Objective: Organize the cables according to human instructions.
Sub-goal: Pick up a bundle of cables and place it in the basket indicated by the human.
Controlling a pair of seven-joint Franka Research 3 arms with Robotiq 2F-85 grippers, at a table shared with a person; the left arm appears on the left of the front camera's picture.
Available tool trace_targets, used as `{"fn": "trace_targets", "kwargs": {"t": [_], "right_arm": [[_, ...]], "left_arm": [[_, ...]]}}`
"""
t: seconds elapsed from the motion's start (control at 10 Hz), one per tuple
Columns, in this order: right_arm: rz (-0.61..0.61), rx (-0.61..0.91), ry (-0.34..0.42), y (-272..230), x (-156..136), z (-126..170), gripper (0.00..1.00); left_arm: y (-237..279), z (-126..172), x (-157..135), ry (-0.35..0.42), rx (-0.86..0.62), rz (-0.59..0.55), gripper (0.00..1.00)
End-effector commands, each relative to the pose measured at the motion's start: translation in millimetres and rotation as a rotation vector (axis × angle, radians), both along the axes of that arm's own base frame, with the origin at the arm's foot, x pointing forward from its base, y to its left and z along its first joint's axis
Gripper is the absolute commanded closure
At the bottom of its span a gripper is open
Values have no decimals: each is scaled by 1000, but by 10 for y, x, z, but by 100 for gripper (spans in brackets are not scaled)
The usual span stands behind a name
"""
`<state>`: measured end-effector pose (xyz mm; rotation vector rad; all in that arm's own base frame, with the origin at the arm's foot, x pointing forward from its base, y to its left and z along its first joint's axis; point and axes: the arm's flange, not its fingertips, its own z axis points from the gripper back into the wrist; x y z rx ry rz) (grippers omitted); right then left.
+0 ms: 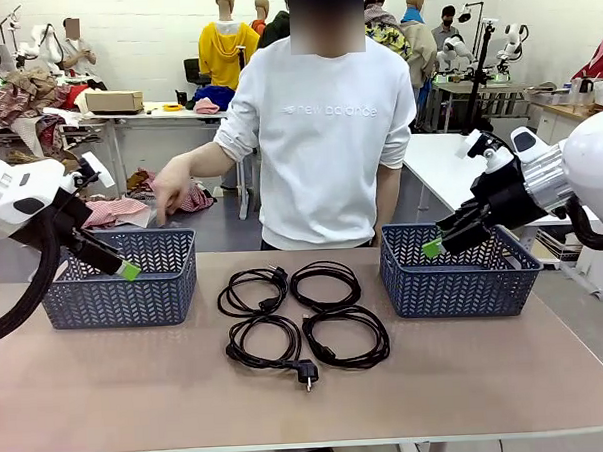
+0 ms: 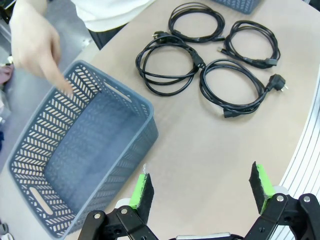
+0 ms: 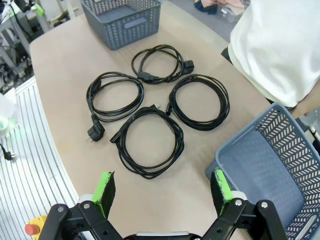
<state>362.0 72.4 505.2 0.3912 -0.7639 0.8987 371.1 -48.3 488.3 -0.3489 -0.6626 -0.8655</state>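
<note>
The four coiled power cords (image 1: pixel 303 316) lie flat on the table (image 1: pixel 508 377), between the left jaws and the right jaws and well apart from both. Both sets of jaws stand spread and hold nothing. Neighbouring coils touch, so pinching one strand may drag another coil or unwind the one lifted, and a trailing plug (image 1: pixel 308 373) could snag a rim. The person's hand (image 2: pixel 35 42) points at the far rim of the left basket (image 2: pixel 90 145), across the basket from the left jaws, and could get knocked. That basket and the right basket (image 3: pixel 260 165) look empty.
</note>
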Motion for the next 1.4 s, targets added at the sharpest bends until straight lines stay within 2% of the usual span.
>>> {"fn": "trace_targets", "kwargs": {"t": [0.0,1.1,1.3], "right_arm": [[6,14,0,4,10,-7,0],[6,14,0,4,10,-7,0],[6,14,0,4,10,-7,0]], "left_arm": [[25,-19,-4,-4,-11,-18,0],[0,0,0,0,0,0,0],[-294,52,132,-5,108,-119,0]]}}
